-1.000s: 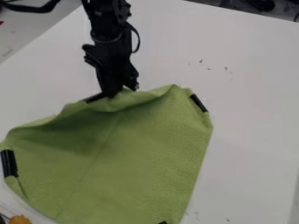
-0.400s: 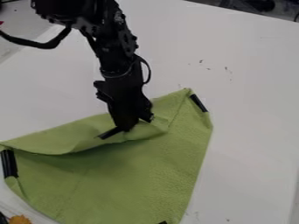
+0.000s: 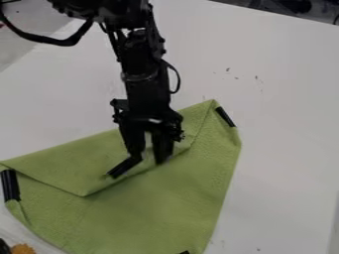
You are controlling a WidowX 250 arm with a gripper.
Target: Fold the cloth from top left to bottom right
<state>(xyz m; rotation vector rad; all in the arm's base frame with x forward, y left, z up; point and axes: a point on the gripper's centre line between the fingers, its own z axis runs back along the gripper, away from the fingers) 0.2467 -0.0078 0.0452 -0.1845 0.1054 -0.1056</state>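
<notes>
Farther down over the green cloth [image 3: 159,201] lies the folded flap [image 3: 76,163] than a moment ago, and the gripper [image 3: 149,159] has opened — its fingers stand moderately apart on the flap, with nothing pinched between them. Flat on the white table [image 3: 278,129], the cloth spreads across the view's lower left — its upper edge turned over, dark strips [image 3: 225,116] at its corners.

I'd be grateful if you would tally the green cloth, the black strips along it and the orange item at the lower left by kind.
Green cloth: 1
Black strips: 4 (left, upper right, beside the tool, bottom edge)
Orange item: 1
Total: 6
</notes>
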